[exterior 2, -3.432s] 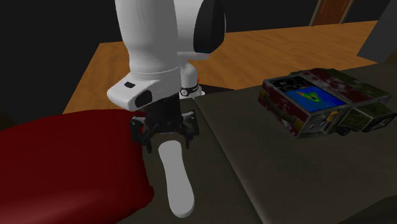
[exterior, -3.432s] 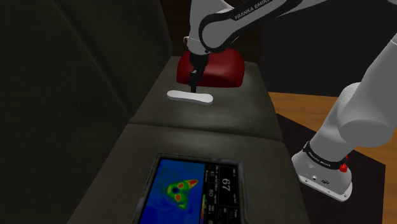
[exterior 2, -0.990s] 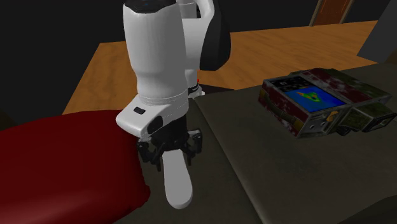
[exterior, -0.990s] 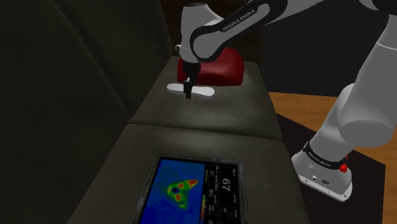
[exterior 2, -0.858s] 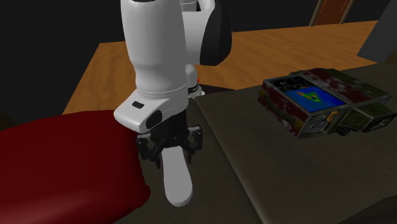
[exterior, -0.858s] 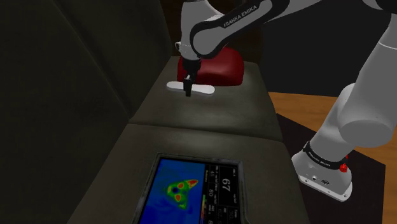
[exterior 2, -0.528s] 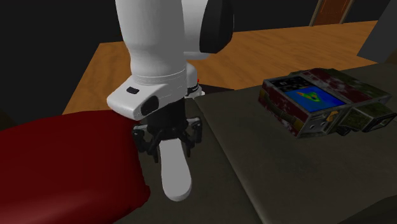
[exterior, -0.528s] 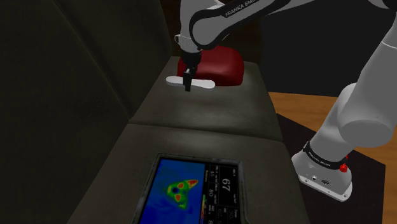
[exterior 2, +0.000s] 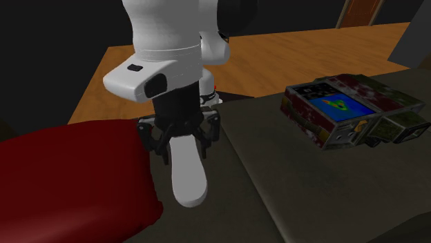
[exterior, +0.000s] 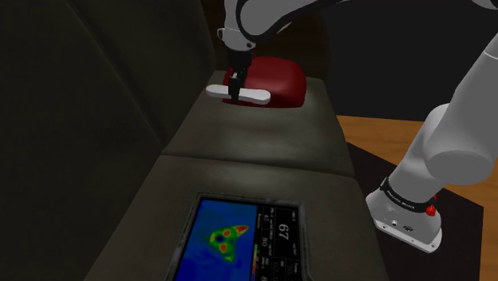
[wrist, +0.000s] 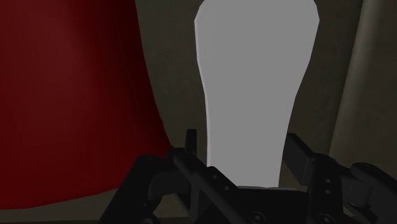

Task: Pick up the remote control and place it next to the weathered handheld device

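We are holding the plain white, elongated remote control (exterior 2: 188,176) by its narrow middle; our black fingers (wrist: 299,158) are clasping it, just beside the dark red cushion (exterior 2: 69,186). The weathered handheld device (exterior 2: 331,110) is lying well apart from that cushion.

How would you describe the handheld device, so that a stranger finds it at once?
Follow the dark cushioned seat away from the red pillow to its other cushion, where the handheld device lies. Unlike the plain white remote, it has a bright blue screen and a worn red-and-green casing.
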`<state>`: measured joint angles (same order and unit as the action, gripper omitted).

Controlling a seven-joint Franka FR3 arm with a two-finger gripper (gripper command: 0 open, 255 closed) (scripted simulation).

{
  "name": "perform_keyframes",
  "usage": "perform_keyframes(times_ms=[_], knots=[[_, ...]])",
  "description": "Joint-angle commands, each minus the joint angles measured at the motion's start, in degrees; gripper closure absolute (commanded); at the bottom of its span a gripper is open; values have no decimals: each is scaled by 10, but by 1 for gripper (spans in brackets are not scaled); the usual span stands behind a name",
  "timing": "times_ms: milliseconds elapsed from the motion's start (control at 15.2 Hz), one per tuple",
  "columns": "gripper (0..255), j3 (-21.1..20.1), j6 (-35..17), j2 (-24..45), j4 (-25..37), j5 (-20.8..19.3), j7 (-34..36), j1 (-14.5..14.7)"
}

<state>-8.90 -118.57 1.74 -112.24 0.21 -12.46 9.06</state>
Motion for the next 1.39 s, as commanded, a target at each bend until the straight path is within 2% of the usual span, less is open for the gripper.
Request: perform_keyframes(times_ms=[0, 1122, 1320], knots=[[255, 0, 15, -6, 9, 1, -1, 0], [255, 1, 142, -17, 126, 3, -1, -1], [255, -5, 132, -83, 50, 13, 7, 5]])
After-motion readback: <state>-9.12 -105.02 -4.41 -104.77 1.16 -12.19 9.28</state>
